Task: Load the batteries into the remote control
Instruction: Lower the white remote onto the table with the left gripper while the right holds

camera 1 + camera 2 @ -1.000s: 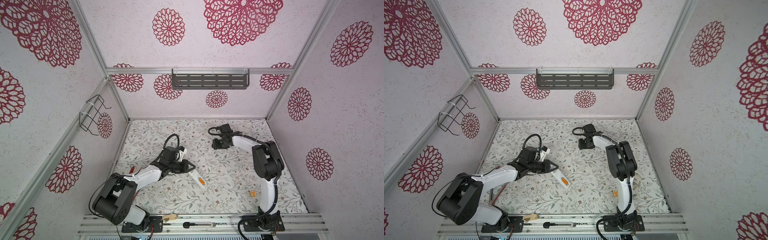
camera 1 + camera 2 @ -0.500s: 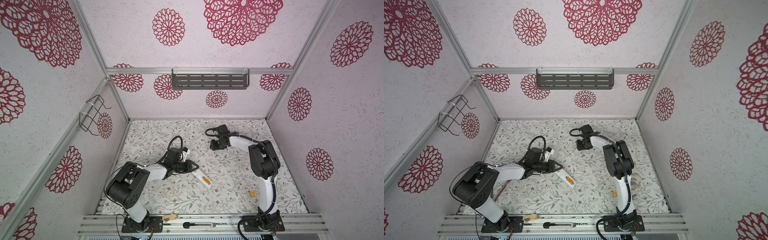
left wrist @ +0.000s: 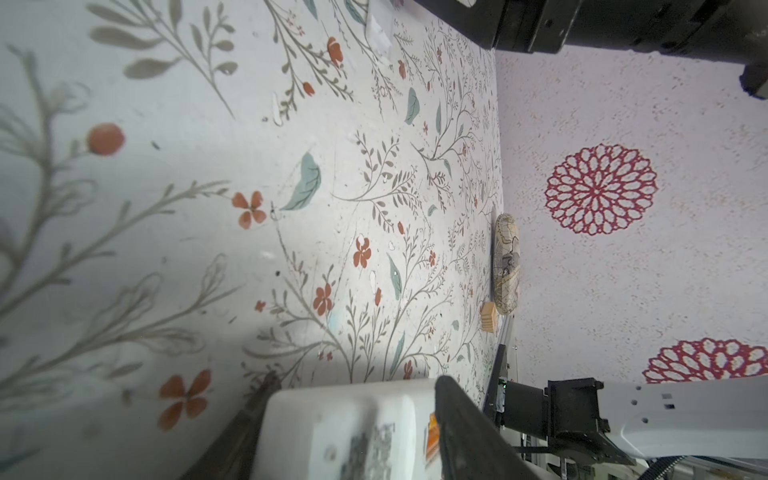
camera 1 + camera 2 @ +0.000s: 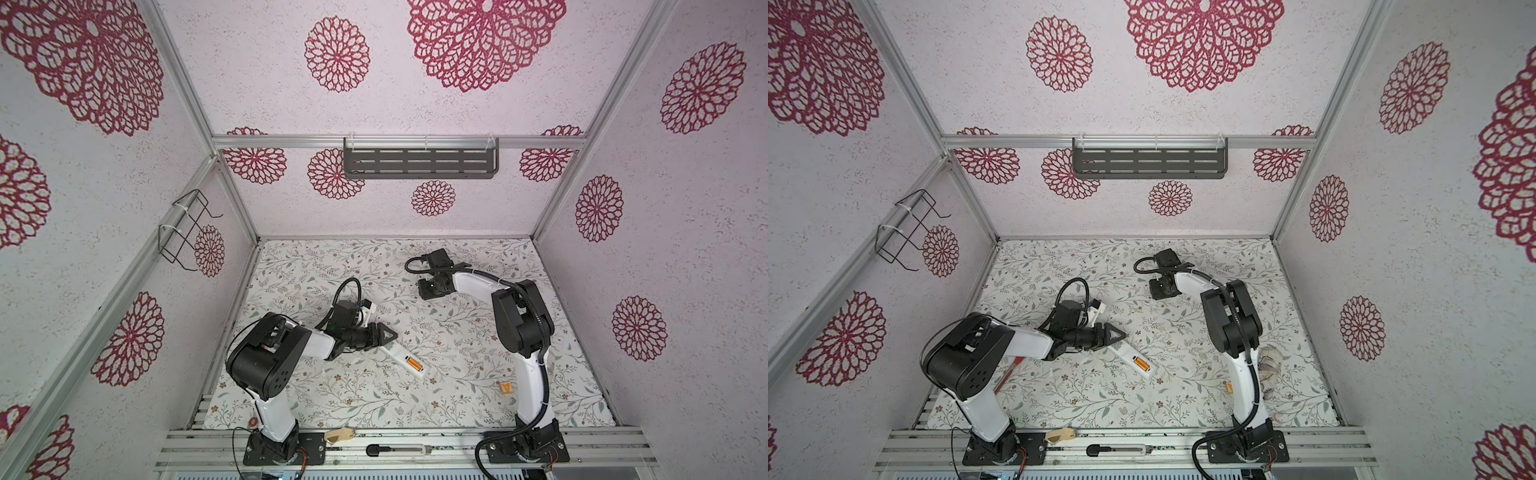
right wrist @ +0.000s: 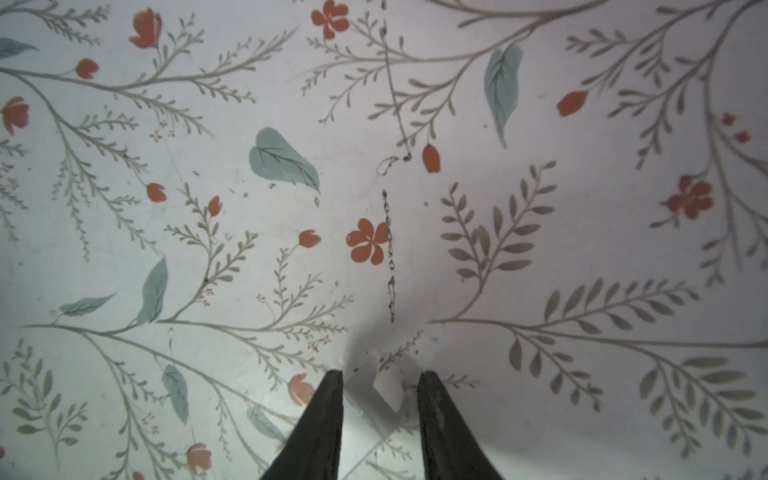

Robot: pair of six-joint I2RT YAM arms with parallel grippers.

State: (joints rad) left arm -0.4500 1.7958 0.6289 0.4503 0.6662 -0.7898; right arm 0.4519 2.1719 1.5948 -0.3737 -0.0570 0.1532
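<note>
Remote control [image 4: 394, 356] lies flat on the worktop [image 4: 457, 332], back up, a little left of centre. Its long axis runs diagonally from far-left to near-right. The battery bay at the near-right end is uncovered, and the orange batteries [image 4: 411, 364] are in it. In both top views they read as a pair side by side, but they are too small to judge whether they are seated.

The left hand [image 4: 388, 336] is at the remote's far-left end, so the remote extends from it toward the near right. The left arm is by far the nearer. In the left wrist view the white body sits between the dark fingers [image 3: 457, 419], which stand apart. I cannot tell whether they are pressing on it or have released it.

The right hand [image 5: 380, 374] is well apart, low over the worktop at the far side, right of centre. Its fingers are parted with clear gaps. Nothing is clamped, and a small white scrap [image 5: 388, 386] lies on the worktop between the tips. I cannot identify it.

My judgement: any further work on the remote falls to the left arm.
</note>
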